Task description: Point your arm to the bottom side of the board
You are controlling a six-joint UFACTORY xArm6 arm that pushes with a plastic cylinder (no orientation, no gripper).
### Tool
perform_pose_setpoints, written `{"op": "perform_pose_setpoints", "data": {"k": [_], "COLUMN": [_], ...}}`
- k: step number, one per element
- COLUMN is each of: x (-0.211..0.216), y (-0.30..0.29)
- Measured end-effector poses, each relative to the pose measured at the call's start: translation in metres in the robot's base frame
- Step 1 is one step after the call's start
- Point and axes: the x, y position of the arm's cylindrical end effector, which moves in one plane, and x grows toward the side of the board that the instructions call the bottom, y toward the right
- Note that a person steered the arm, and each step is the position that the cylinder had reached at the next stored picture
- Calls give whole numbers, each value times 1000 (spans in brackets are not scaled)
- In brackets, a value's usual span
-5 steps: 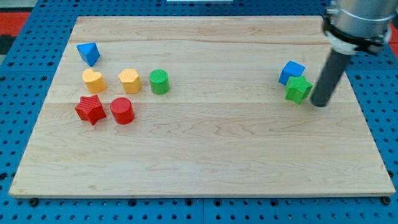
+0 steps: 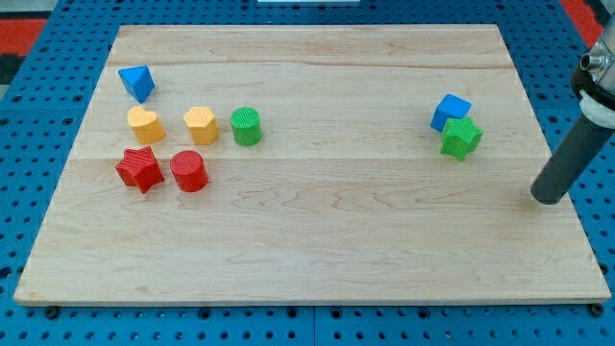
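Note:
The wooden board (image 2: 317,240) fills most of the view. My tip (image 2: 548,198) rests on the board near its right edge, below and to the right of the green star block (image 2: 461,138) and the blue cube (image 2: 450,111), touching neither. The rod slants up and to the right, out of the view's right edge.
At the view's left stand a blue triangular block (image 2: 136,82), a yellow heart block (image 2: 144,124), a yellow hexagon block (image 2: 200,125), a green cylinder (image 2: 246,126), a red star block (image 2: 139,169) and a red cylinder (image 2: 189,171). Blue pegboard (image 2: 29,192) surrounds the board.
My tip has moved right and down the view, away from the green star block and toward the board's right edge. No block has moved.

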Motion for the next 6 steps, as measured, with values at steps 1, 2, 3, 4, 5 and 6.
{"op": "perform_pose_setpoints", "data": {"k": [1,2,3,4,5,6], "x": [5,22,49,58,58,57], "y": [0,-6,-25,-94,-160,-162]}}
